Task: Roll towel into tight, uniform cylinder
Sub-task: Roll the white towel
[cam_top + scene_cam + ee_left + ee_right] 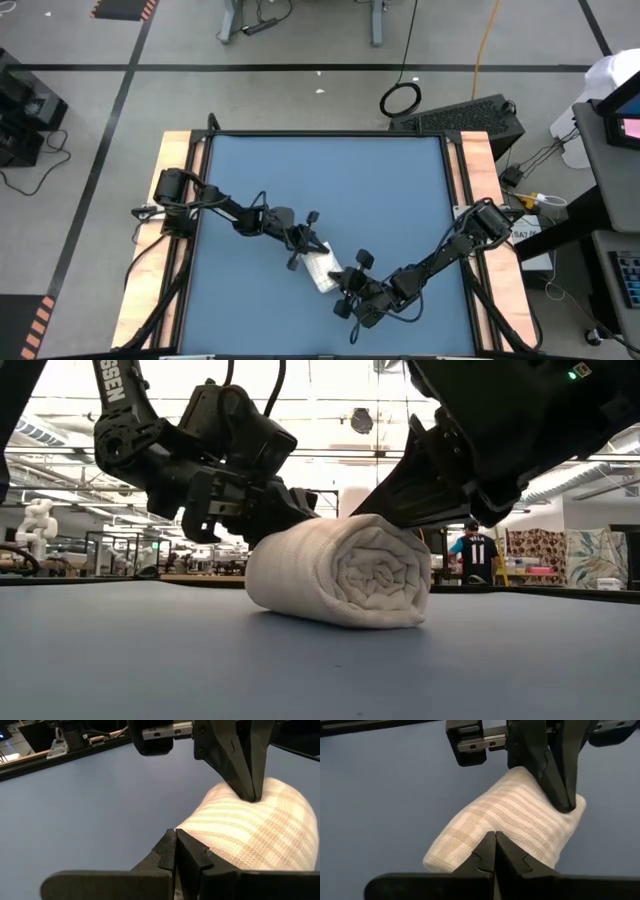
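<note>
- The towel (340,572) lies on the blue table (330,180), toward its near edge and between the two arms. It is already wound into a short cylinder, and the low view shows the spiral end face.
- The left gripper (175,851) has both fingers closed together. Its tips rest against one side of the roll and grasp no cloth.
- The right gripper (495,854) is likewise fully closed. Its tips press the opposite side of the roll and enclose nothing.
- Step in hand, as judged: final compaction. The rolling appears essentially complete, and both closed tips bear on the cylinder from opposing sides.
- Next move, as judged: apply even pressure to keep the layers tight, then lift both tips straight off without dragging the outer flap.
- Risk: uneven pressure may skew the roll or loosen the spiral.
</note>
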Robot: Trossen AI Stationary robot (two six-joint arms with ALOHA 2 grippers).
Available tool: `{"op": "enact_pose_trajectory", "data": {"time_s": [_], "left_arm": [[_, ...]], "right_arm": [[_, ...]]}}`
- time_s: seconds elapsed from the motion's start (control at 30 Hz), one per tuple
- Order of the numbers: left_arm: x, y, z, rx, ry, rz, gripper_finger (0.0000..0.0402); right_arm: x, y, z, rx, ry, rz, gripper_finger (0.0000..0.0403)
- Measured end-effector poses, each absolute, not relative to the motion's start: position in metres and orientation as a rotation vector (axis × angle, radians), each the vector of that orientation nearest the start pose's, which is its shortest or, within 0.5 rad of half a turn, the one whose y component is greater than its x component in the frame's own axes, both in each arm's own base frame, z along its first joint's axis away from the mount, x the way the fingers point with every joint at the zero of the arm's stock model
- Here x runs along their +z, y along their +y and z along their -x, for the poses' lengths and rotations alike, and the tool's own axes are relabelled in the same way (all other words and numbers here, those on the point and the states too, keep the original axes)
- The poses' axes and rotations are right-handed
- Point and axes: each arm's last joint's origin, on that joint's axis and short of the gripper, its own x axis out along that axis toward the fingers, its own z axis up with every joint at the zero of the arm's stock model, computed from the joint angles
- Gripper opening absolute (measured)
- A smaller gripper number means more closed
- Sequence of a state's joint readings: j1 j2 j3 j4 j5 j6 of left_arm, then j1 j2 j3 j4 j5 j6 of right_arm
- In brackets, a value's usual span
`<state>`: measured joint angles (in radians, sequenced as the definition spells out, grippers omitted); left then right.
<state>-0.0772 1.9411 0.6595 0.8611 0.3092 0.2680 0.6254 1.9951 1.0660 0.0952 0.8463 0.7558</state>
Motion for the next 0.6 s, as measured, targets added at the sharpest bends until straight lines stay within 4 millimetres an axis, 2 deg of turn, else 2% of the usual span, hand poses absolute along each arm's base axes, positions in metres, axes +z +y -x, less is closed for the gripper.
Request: {"op": "enact_pose_trajectory", "data": {"time_s": [0.27, 0.47, 0.6], "left_arm": [[0.092, -0.035, -0.328, -0.436, 0.373, -0.218, 0.0015], [0.092, -0.034, -0.328, -0.423, 0.378, -0.222, 0.0014], [0.092, -0.034, -0.328, -0.421, 0.368, -0.225, 0.0015]], "right_arm": [[0.122, 0.203, -0.324, -0.427, 0.482, -0.131, 0.0], [0.123, 0.196, -0.327, -0.505, 0.428, -0.209, 0.0], [0.116, 0.197, -0.331, -0.524, 0.396, -0.238, 0.0]]}}
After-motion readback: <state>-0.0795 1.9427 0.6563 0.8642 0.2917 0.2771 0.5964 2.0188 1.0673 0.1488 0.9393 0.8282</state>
